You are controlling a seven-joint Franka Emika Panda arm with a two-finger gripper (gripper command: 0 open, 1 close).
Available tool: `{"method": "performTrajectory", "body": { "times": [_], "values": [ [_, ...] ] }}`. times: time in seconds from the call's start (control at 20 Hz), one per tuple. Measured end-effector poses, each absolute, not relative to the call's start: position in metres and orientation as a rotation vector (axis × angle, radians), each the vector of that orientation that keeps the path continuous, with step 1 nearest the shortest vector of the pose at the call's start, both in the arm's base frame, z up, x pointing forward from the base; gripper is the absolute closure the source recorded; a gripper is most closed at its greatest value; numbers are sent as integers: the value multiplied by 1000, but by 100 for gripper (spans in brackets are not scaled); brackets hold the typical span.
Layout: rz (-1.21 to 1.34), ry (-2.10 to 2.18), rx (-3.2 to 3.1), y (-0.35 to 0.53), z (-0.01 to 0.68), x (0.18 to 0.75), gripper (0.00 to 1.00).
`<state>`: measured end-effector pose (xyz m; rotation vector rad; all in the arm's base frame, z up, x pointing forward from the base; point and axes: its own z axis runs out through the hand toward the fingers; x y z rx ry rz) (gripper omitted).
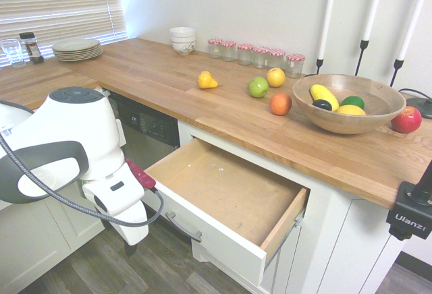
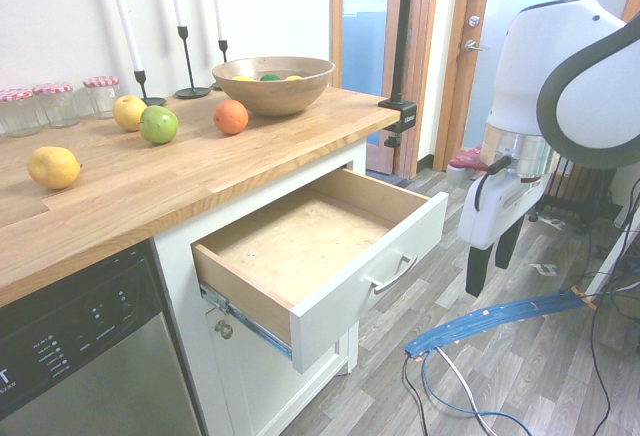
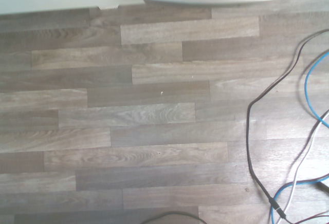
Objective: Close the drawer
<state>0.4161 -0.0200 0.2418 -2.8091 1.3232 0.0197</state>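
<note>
With your empty hand [image 2: 492, 258] spread wide at about three o'clock of the open drawer [image 2: 371, 287] in the second exterior view, an off-centre push on its white front could skew the runners and jam it.

So the long wood-grain counter [image 1: 223, 105] has a smooth satin finish, and the wide shallow drawer [image 2: 370, 286] mixes a smooth, painted-looking white front, matt bare-wood sides and a shiny silver metal handle [image 2: 395, 274]. The round light-brown wooden bowl [image 1: 347, 122] looks smooth with a soft sheen, the small clear jars [image 1: 295, 67] are glossy, and the grey-brown plank floor [image 3: 154, 90] shows wood grain.
</note>
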Motion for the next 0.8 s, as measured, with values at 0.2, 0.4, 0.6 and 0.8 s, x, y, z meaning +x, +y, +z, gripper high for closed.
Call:
{"method": "performTrajectory", "body": {
  "times": [0.2,0.4,0.6,0.8],
  "values": [
    [33,1320,-2809,-24,223,422,0],
    [55,1321,-2816,-28,209,428,0],
    [92,1327,-2820,-29,189,433,0],
    [125,1334,-2823,-31,168,440,0]
  ]
}}
